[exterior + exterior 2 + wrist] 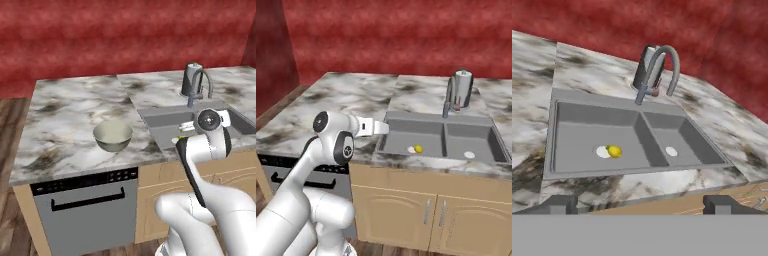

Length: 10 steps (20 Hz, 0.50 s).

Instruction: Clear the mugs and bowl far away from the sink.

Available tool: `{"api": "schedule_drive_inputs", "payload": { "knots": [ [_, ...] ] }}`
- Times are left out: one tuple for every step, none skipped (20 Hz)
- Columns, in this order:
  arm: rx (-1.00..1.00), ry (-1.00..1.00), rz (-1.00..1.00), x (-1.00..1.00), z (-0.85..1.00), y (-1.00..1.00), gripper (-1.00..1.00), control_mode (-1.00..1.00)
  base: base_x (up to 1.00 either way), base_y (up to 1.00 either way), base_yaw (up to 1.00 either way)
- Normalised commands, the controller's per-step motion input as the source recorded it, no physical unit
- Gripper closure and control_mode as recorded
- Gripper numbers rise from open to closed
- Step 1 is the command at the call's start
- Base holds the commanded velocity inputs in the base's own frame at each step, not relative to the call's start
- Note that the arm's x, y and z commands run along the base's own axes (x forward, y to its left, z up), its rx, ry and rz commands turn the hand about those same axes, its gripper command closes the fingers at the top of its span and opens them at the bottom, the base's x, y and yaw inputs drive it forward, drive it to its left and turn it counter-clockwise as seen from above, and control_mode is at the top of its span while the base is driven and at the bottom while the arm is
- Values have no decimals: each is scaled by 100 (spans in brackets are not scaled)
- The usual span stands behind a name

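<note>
The pale cream-green bowl (113, 135) stands upright on the marble counter (70, 115), a little left of the grey two-basin sink (167, 125). The mugs are out of view. My gripper (642, 205) is open, its two dark fingertips (559, 204) wide apart with nothing between them. It hangs over the counter's front edge at the sink's (637, 140) left basin and looks across it toward the curved faucet (659, 70). In the right base view the gripper (381, 128) juts from the arm at the sink's (441, 137) near left corner.
A small yellow thing (614, 151) lies by the left basin's drain (602, 151). A dishwasher (85, 205) sits under the counter below the bowl, and wooden cabinet doors (431, 212) are under the sink. A red wall (125, 35) backs the counter.
</note>
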Motion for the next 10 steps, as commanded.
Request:
{"api": "schedule_drive_inputs", "payload": {
  "knots": [
    [0, 0, 0, 0, 0, 0, -100, 100, 31, 100, -48],
    [0, 0, 0, 0, 0, 0, -100, 100, 41, 100, -42],
    [0, 0, 0, 0, 0, 0, -100, 100, 46, 90, -32],
    [0, 0, 0, 0, 0, 0, -100, 100, 53, 71, -25],
    [0, 0, 0, 0, 0, 0, -100, 100, 70, 63, -21],
    [0, 0, 0, 0, 0, 0, -100, 100, 81, 64, -17],
    [0, 0, 0, 0, 0, 0, -100, 100, 95, 73, -13],
    [0, 0, 0, 0, 0, 0, -100, 100, 100, 76, -11],
    [0, 0, 0, 0, 0, 0, -100, 100, 100, 79, -11],
    [0, 0, 0, 0, 0, 0, -100, 100, 100, 76, -11]
  ]
}}
